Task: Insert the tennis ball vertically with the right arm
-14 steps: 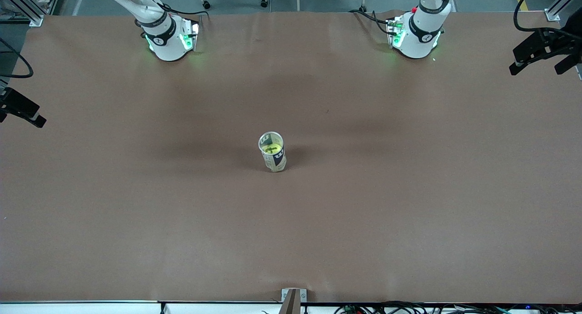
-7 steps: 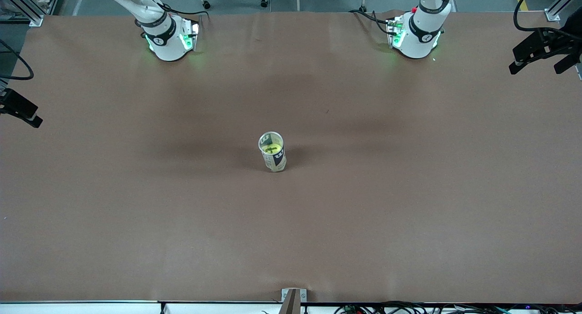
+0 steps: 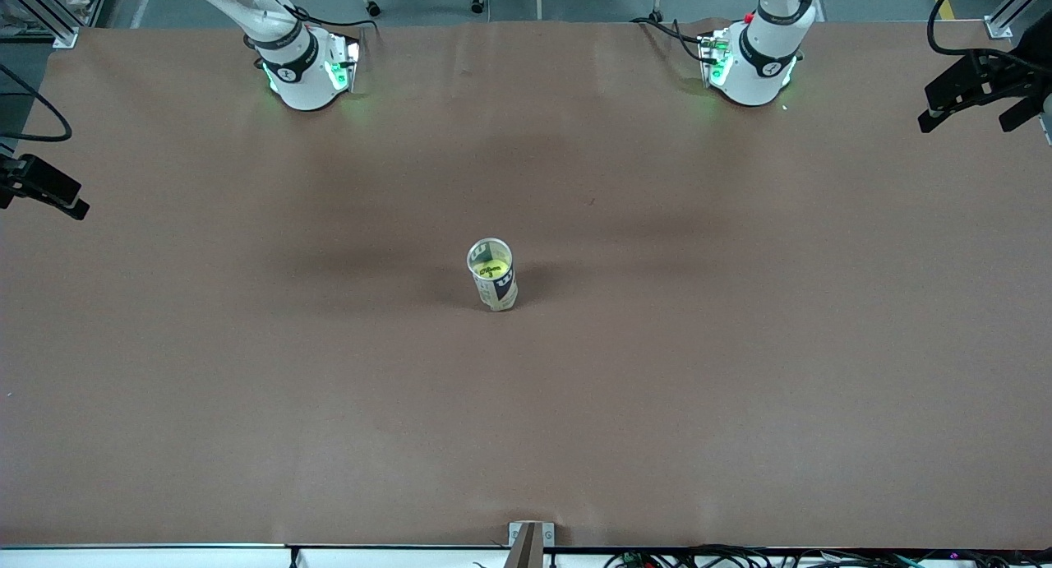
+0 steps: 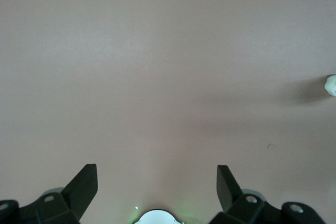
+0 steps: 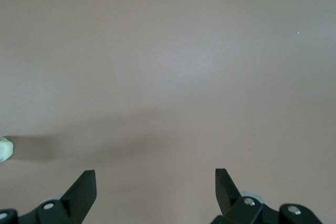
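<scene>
A clear tennis ball can [image 3: 493,279] stands upright in the middle of the table. A yellow tennis ball [image 3: 491,268] sits inside it, seen through the open top. My right gripper [image 5: 155,174] is open and empty, high over bare table toward the right arm's end. The can's edge shows in the right wrist view [image 5: 4,149]. My left gripper [image 4: 157,169] is open and empty, high over bare table toward the left arm's end. The can's edge also shows in the left wrist view [image 4: 331,85]. Both grippers are well apart from the can.
The table [image 3: 740,371] is covered in brown paper. The right arm's base [image 3: 300,71] and the left arm's base [image 3: 752,66] stand along its farther edge. Black parts of the right hand [image 3: 41,191] and the left hand [image 3: 978,91] show at the view's edges.
The black parts of both hands shifted slightly at the view's edges. The can and the ball in it have not moved.
</scene>
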